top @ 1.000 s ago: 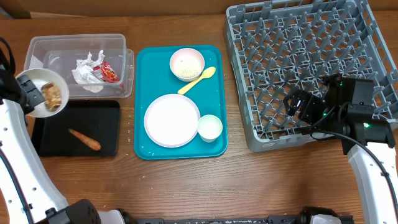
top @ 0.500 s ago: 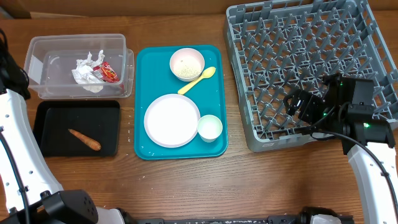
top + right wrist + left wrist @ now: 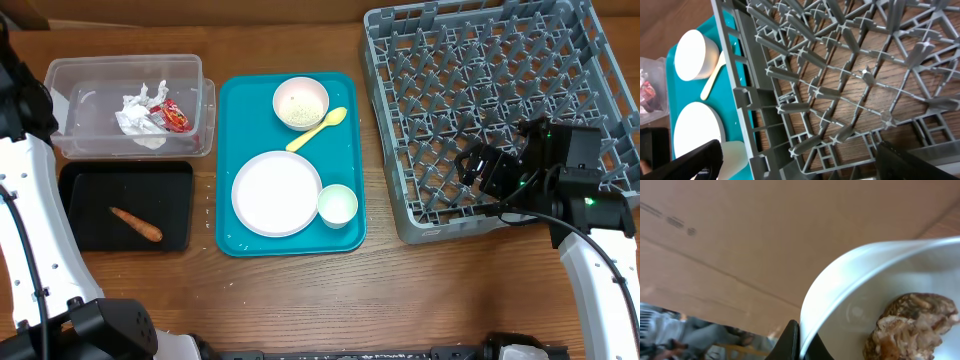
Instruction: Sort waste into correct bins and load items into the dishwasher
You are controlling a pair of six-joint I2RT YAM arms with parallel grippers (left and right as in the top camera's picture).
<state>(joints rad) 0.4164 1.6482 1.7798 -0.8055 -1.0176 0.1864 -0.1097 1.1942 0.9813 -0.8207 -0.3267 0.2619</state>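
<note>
My left gripper (image 3: 801,342) is shut on the rim of a white bowl (image 3: 850,280) that holds brown lumps (image 3: 910,325); both are out of the overhead view at the far left. The clear tub (image 3: 60,80) holds crumpled paper (image 3: 135,115) and a red wrapper (image 3: 173,117). The black tray (image 3: 75,230) holds a carrot (image 3: 136,225). A rice bowl (image 3: 301,103), spoon (image 3: 318,129), plate (image 3: 276,193) and cup (image 3: 337,205) sit on the teal tray (image 3: 235,95). My right gripper (image 3: 480,165) is open and empty over the grey rack's (image 3: 480,60) front left part.
A brown cardboard wall fills the background of the left wrist view. In the right wrist view the rack (image 3: 840,75) lies under the open fingers (image 3: 805,160), with the teal tray's edge (image 3: 735,30) and cup (image 3: 735,155) to its left.
My left gripper has carried the bowl with brown lumps from above the black tray's left end off to the left, out of the overhead view. The right arm has not moved.
</note>
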